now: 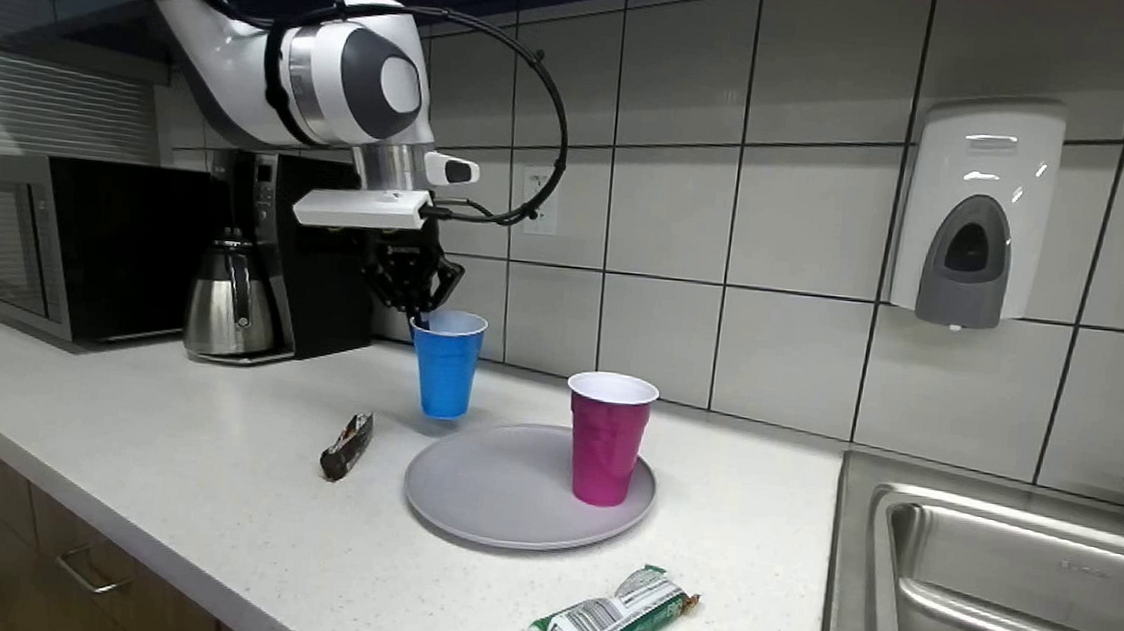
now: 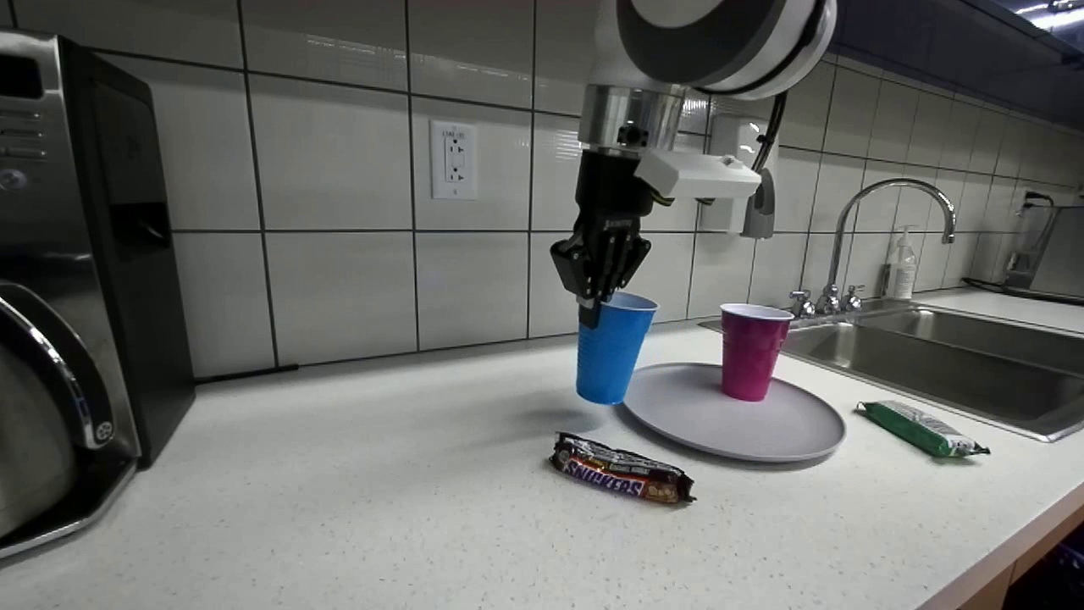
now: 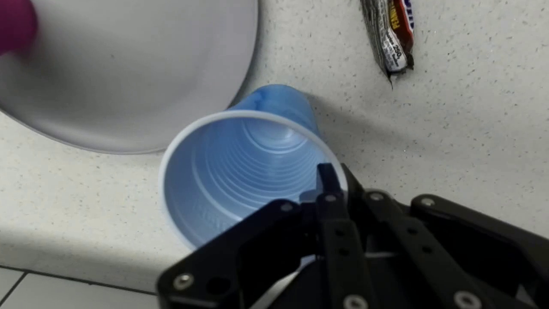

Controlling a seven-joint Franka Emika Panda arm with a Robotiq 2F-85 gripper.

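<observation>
A blue cup [image 1: 447, 372] hangs by its rim from my gripper [image 1: 418, 320], slightly above the counter, with its shadow below. One finger is inside the cup and one outside, pinching the wall, as the wrist view shows at the gripper [image 3: 337, 178]. In an exterior view the cup [image 2: 611, 356] leans, its base towards the left. Its ribbed inside [image 3: 257, 167] shows nothing but the finger. Beside it lies a grey plate [image 2: 720, 428] bearing an upright magenta cup [image 2: 752, 356]. A Snickers bar [image 2: 622, 468] rests on the counter nearby.
A green-wrapped bar [image 1: 613, 620] lies in front of the plate, near the steel sink [image 1: 887, 582]. The tiled wall [image 1: 661, 333] rises close behind the cups. A coffee maker [image 1: 310, 266] with a steel pot [image 1: 227, 304] and a microwave [image 1: 107, 240] stand along the counter.
</observation>
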